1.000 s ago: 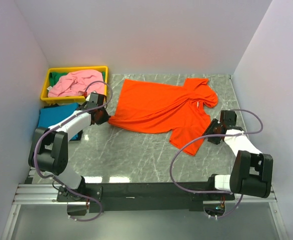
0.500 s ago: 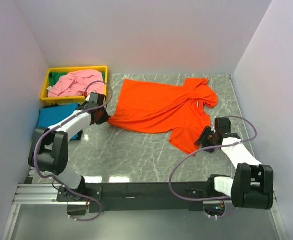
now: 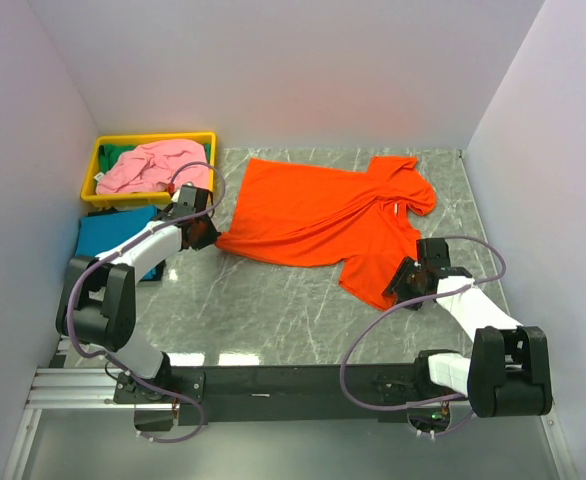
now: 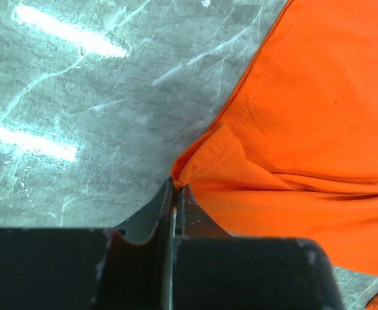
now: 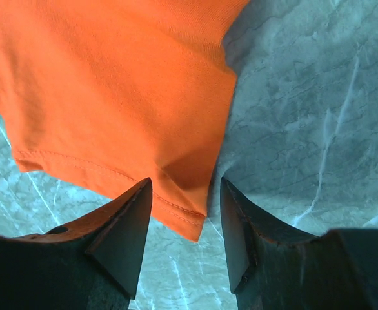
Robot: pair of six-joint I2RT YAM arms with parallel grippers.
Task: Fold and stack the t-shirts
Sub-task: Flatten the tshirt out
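Where the two arms are bolted at the near edge, a wide strip of bare grey table [image 3: 273, 310] lies between them and the cloth. That is the biggest open room for moving.

A little farther in, on the right, the right claw [image 3: 405, 280] hangs low over the near corner of the orange t-shirt [image 3: 313, 215]. Its two fingers are spread apart. In the right wrist view the stitched corner of the shirt [image 5: 111, 84] pokes into the gap between them [image 5: 184, 187], but the fingers are not pinching it. Bare table shows on the right of that corner, up to the right wall [image 3: 543, 150].

On the left, a bit farther back, the left claw [image 3: 205, 235] sits at the shirt's left corner. Its fingers are pressed tight together [image 4: 175, 188], and they pinch the very tip of the folded orange edge [image 4: 305, 129]. Bare table runs off to the left of it.

The orange t-shirt lies spread out in the middle of the table, with wrinkles near the neck. Its far edge comes close to the back wall [image 3: 293, 70], and its right sleeve is near the right edge of the table.

Left of the left arm, the teal t-shirt [image 3: 108, 235] lies flat by the left wall, partly under the arm. Just behind it, in the far left corner, the yellow tray [image 3: 153, 137] holds the pink t-shirt [image 3: 153, 165] in a bunched heap.
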